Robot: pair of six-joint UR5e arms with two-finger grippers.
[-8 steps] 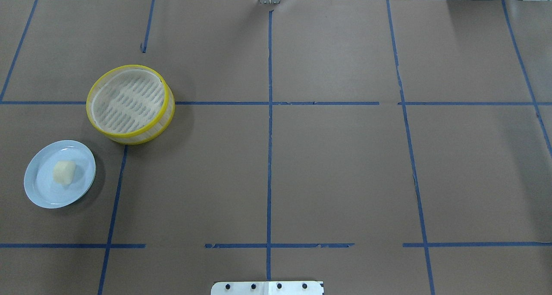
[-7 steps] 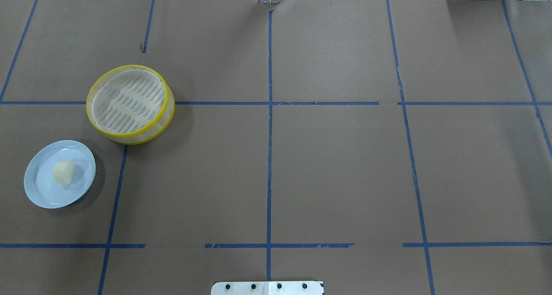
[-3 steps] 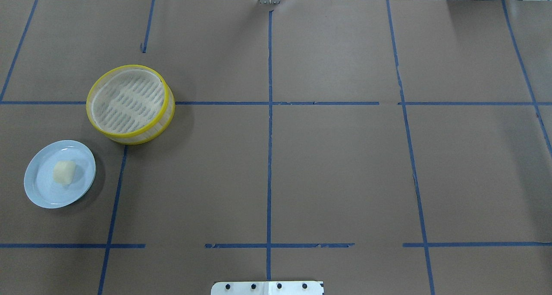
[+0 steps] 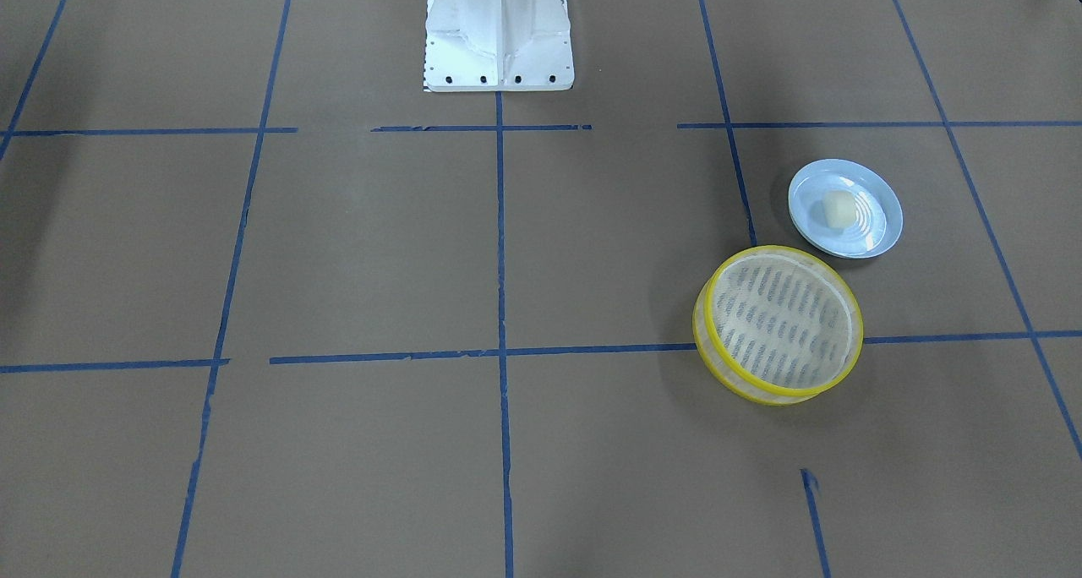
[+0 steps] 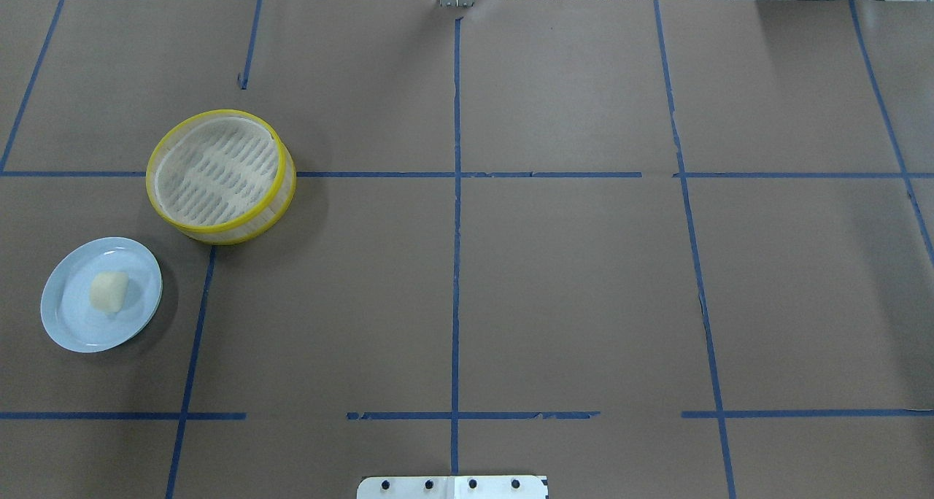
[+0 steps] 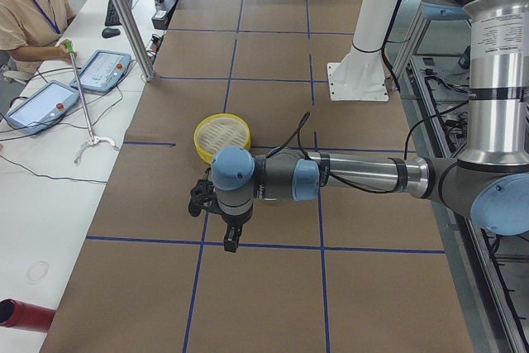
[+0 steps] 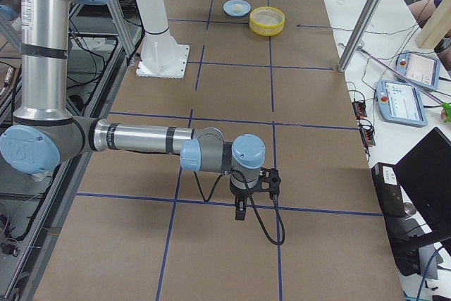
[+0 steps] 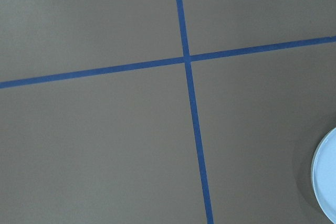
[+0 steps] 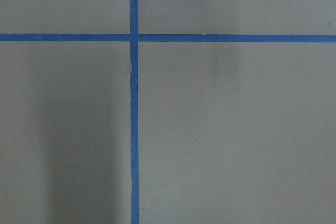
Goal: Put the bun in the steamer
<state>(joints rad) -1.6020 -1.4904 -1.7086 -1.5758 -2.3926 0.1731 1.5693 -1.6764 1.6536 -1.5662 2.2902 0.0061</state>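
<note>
The bun [image 5: 109, 292] is a small cream-white lump lying on a pale blue plate [image 5: 73, 324] at the table's left side. It also shows in the front view [image 4: 835, 208]. The steamer [image 5: 219, 238], with yellow rims and a slatted floor, stands empty just beyond the plate, apart from it; it also shows in the front view [image 4: 786, 395]. My left gripper [image 6: 231, 241] hangs over the table near the plate, seen only from the left side; I cannot tell if it is open. My right gripper [image 7: 240, 213] hangs far away on the right side; I cannot tell its state.
Brown paper with blue tape lines covers the table. The white robot base [image 4: 499, 29] stands at the table's near-robot edge. The plate's rim [image 8: 328, 182] shows at the left wrist view's right edge. Operators and tablets [image 6: 41, 105] are beyond the far edge.
</note>
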